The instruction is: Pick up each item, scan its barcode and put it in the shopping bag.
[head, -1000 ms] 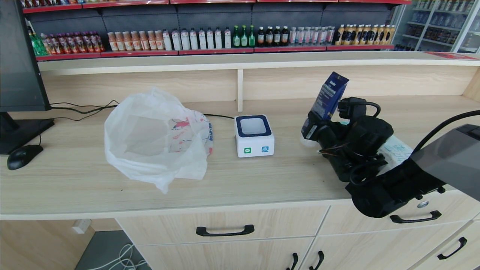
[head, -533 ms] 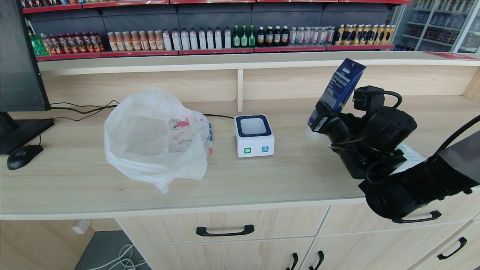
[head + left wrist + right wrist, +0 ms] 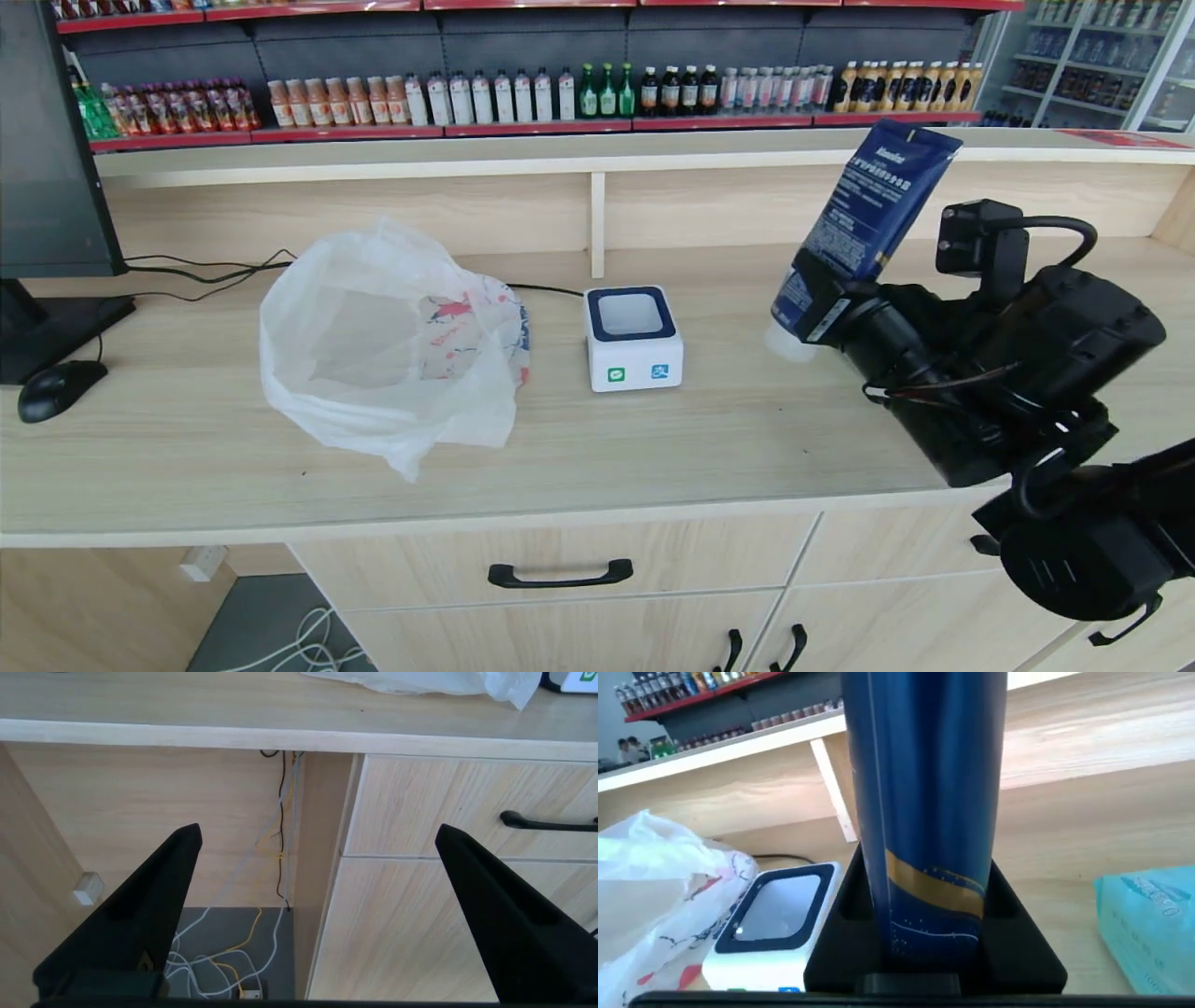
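My right gripper (image 3: pixel 822 313) is shut on the lower end of a dark blue tube (image 3: pixel 868 205), held tilted above the right part of the wooden counter (image 3: pixel 653 448). In the right wrist view the blue tube (image 3: pixel 929 812) stands between the black fingers (image 3: pixel 848 910) of the gripper (image 3: pixel 929 924). The white scanner (image 3: pixel 633 338) with a blue-rimmed window sits mid-counter, left of the tube; the scanner (image 3: pixel 775 919) lies beyond the tube. An open white plastic shopping bag (image 3: pixel 392 345) rests left of the scanner. My left gripper (image 3: pixel 313 924) hangs open below the counter edge, facing the cabinet front.
A teal tissue pack (image 3: pixel 1148 924) lies on the counter by the right gripper. A monitor (image 3: pixel 47 140) and a mouse (image 3: pixel 56 387) stand at the far left, with cables (image 3: pixel 205 271) behind the bag. A raised ledge (image 3: pixel 597 154) runs along the back. Drawer handles (image 3: pixel 560 574) sit below the counter.
The right arm has risen and shifted right with the blue tube in its gripper, lifting it higher above the counter. Bag and scanner have stayed put.
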You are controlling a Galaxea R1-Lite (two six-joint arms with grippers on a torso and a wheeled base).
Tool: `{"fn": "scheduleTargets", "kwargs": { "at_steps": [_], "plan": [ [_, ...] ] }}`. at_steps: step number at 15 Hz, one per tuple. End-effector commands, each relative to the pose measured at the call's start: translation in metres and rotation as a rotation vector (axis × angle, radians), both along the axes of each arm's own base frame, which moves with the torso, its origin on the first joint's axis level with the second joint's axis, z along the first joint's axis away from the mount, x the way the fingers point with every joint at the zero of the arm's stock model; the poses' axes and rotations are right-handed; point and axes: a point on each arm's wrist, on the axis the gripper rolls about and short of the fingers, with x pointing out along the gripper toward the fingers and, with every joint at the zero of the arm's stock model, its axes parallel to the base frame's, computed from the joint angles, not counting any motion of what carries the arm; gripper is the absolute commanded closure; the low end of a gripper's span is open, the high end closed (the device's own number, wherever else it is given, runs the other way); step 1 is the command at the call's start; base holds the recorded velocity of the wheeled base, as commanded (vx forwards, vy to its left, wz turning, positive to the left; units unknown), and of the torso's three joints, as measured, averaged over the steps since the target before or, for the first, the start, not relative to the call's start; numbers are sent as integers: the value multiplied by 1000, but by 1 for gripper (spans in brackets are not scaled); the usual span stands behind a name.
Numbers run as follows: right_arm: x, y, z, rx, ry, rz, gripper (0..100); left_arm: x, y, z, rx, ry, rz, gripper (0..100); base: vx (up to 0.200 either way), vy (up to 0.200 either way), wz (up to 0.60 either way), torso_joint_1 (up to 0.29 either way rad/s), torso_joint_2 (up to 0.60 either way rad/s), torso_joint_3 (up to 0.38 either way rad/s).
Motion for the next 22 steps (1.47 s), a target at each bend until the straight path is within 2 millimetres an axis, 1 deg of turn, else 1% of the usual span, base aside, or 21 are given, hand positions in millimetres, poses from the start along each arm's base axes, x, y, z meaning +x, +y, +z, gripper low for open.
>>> {"fn": "scheduleTargets", "kwargs": {
  "at_steps": [1, 3, 4, 5, 6, 8, 11, 14, 16, 18, 19, 21, 22],
  "plan": [
    [-35, -6, 11, 3, -17, 56, 100, 0, 0, 0, 0, -1, 1, 0, 0, 0, 0, 0, 0, 0],
    [-61, -9, 7, -21, -4, 148, 100, 0, 0, 0, 0, -1, -1, 0, 0, 0, 0, 0, 0, 0],
    [-68, -10, 5, -31, 0, 182, 100, 0, 0, 0, 0, 0, -1, 0, 0, 0, 0, 0, 0, 0],
    [-78, -11, 1, -53, 8, 257, 100, 0, 0, 0, 0, -1, -1, 0, 0, 0, 0, 0, 0, 0],
    [-80, -10, 1, -55, 6, 276, 100, 0, 0, 0, 0, -1, 1, 0, 0, 0, 0, 0, 0, 0],
    [-89, 1, 7, -15, -23, 394, 100, 0, 0, 0, 0, 0, 1, 0, 0, 0, 0, 0, 0, 0],
    [-90, 12, 12, 34, -46, 574, 100, 0, 0, 0, 0, -1, -1, 0, 0, 0, 0, 0, 0, 0],
    [-93, 22, 6, 31, -56, 745, 100, 0, 0, 0, 0, 0, 1, 0, 0, 0, 0, 0, 0, 0],
    [-97, 31, 3, 125, 0, 819, 100, 0, 0, 0, 0, 0, -1, 0, 0, 0, 0, 0, 0, 0],
    [-108, 33, 12, 223, 30, 894, 100, 0, 0, 0, 0, 0, 1, 0, 0, 0, 0, 0, 0, 0],
    [-108, 33, 12, 223, 30, 894, 100, 0, 0, 0, 0, 0, 1, 0, 0, 0, 0, 0, 0, 0],
    [-128, 36, 27, 353, 56, 1015, 100, 0, 0, 0, 0, 0, 1, 0, 0, 0, 0, 0, 0, 0],
    [-134, 37, 30, 369, 59, 1044, 100, 0, 0, 0, 0, -1, 1, 0, 0, 0, 0, 0, 0, 0]
  ]
}}
